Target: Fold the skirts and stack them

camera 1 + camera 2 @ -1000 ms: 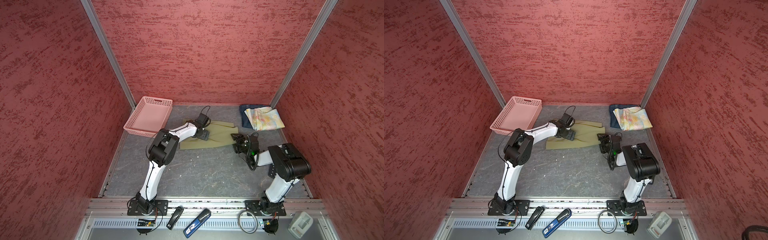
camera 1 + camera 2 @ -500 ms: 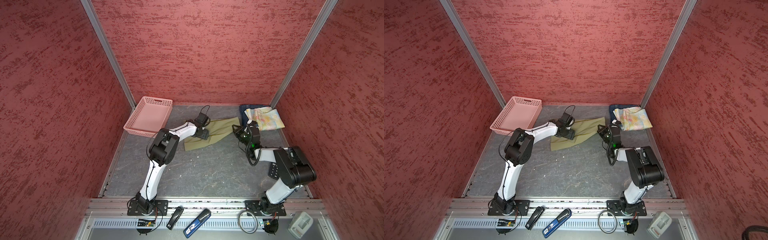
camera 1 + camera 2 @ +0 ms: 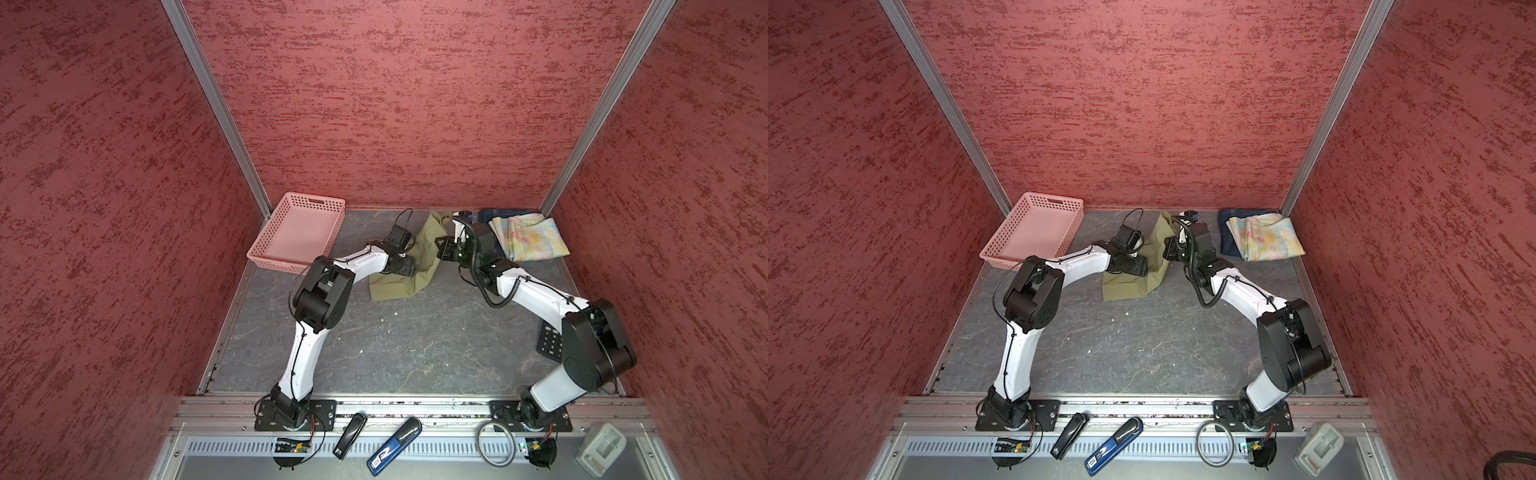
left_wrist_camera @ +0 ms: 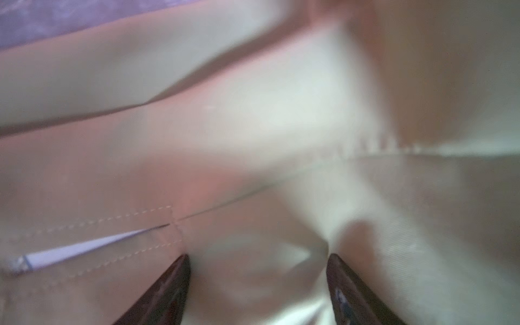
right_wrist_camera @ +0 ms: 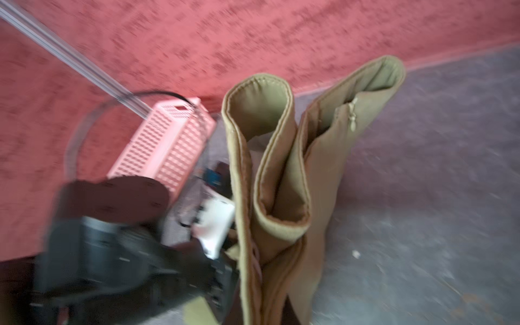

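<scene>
Olive skirt (image 3: 395, 284), edge clenched in right fingers (image 3: 441, 249) — left fingers (image 4: 168, 289) spread; grey table (image 3: 415, 345) open

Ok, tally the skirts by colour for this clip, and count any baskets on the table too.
olive green skirt: 1
pastel floral skirt: 1
dark blue denim skirt: 1
pink perforated basket: 1
Total: 4

Pink perforated basket (image 3: 314, 202) in far left corner; black keypad (image 3: 549, 342) near right wall.
</scene>
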### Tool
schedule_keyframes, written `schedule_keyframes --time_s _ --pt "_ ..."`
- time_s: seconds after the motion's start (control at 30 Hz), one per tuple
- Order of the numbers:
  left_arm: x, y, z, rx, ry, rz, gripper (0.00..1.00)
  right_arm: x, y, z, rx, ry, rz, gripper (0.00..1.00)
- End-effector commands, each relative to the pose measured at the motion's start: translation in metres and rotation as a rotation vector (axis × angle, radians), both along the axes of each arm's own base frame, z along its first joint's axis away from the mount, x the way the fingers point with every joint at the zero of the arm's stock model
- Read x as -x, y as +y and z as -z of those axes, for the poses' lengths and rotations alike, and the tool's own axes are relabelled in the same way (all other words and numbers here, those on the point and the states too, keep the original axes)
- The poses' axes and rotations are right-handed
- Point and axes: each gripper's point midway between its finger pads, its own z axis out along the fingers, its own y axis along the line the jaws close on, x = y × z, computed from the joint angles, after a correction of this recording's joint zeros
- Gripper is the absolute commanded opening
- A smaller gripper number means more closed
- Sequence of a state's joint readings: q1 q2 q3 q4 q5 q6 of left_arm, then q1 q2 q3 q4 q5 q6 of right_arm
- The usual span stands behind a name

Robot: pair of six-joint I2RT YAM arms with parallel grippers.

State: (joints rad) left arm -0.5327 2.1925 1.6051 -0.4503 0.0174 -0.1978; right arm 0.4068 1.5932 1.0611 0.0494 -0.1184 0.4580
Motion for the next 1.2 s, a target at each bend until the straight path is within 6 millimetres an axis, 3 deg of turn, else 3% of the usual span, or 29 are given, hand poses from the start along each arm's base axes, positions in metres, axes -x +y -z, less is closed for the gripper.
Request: schedule_keyframes --time_s 0.0,0.33,0.47,0.57,0.7,0.87,1.0,1.17 --pt "0.013 0.021 0.011 0.030 0.090 -0.052 0.77 0.016 -0.015 0.015 0.149 0.054 0.018 0.00" --pt "0.017 0.034 -0.024 0.178 0.075 -0.129 0.83 0.013 -0.023 0.018 0.237 0.086 0.054 0.00" --pt "0.018 0.037 -0.045 0.268 0.063 -0.173 0.84 0.031 -0.021 0.030 0.140 0.116 0.059 0.00" --pt "0.017 0.034 -0.058 0.318 0.057 -0.194 0.86 0.053 -0.021 0.052 0.015 0.161 0.077 0.00" --pt "0.018 0.032 -0.076 0.361 0.028 -0.220 0.87 0.077 -0.034 0.072 -0.152 0.196 0.186 0.00" --pt "0.041 0.008 -0.093 0.351 -0.012 -0.192 0.87 0.093 -0.050 0.086 -0.344 0.235 0.330 0.00" --pt "0.078 -0.022 -0.079 0.367 0.036 -0.197 0.84 0.101 -0.060 0.092 -0.439 0.254 0.412 0.00" --pt "0.113 -0.057 -0.063 0.493 0.143 -0.244 0.80 0.105 -0.072 0.098 -0.415 0.242 0.464 0.00"
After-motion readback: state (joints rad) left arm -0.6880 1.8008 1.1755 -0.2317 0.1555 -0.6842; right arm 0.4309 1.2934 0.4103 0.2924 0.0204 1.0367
